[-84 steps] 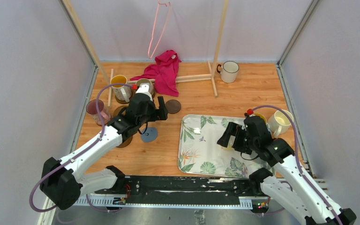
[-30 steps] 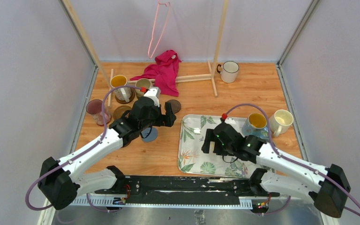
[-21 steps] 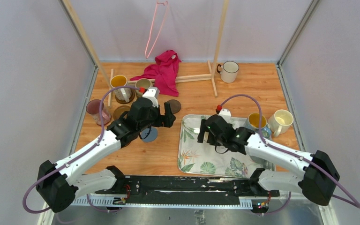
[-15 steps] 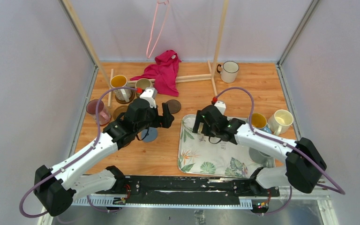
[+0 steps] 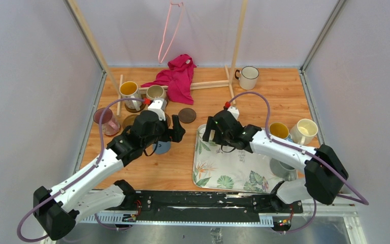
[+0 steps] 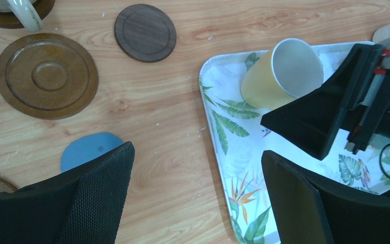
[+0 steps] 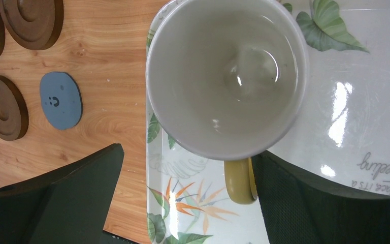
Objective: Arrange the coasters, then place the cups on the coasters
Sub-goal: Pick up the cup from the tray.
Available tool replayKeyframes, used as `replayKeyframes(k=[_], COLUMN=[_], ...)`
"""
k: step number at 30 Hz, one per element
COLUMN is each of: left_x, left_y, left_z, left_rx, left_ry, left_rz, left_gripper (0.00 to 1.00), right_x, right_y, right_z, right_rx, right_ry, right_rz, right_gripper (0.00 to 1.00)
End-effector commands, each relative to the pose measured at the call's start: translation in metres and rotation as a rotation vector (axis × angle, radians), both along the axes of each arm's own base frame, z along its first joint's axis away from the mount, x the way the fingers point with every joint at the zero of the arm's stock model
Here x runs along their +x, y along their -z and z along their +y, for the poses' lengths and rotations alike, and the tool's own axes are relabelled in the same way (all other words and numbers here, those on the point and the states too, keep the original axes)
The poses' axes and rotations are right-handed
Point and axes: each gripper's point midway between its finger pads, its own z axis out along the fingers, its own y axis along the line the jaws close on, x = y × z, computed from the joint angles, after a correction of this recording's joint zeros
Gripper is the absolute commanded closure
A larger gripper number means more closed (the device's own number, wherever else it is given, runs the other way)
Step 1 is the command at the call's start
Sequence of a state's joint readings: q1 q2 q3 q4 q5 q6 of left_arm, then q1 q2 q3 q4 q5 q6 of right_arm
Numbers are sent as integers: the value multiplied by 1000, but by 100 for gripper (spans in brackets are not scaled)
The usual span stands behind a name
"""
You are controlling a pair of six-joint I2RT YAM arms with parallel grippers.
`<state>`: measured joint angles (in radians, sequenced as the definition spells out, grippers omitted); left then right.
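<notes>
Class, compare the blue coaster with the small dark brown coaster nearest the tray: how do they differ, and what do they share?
Colour: the blue coaster is grey-blue, the brown coaster dark wood. Surface: the blue coaster is smooth with a small dark mark; the brown coaster has a ring grooved inside its rim. Both lie flat and bare on the wooden table.
</notes>
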<state>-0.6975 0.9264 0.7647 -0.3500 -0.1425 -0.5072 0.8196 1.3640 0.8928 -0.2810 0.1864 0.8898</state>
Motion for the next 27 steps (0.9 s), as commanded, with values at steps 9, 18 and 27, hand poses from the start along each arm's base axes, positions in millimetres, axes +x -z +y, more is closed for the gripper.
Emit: replayKeyframes(k=[9, 18, 27], left_x=[-32, -29, -16], left_y=[27, 34, 57], left_z=[-55, -112, -158], left_rx=[40, 132, 162], left_ry=[-7, -80, -174], left_rz=[59, 68, 102], left_gripper=[0, 0, 0], right_x=[-20, -35, -43], right_y=[-56, -127, -147], right_z=[-94, -157, -171], right_rx=[-166, -219, -239], right_ry=[140, 216, 187], right_rz=[-186, -385, -441], right_gripper=[0, 0, 0])
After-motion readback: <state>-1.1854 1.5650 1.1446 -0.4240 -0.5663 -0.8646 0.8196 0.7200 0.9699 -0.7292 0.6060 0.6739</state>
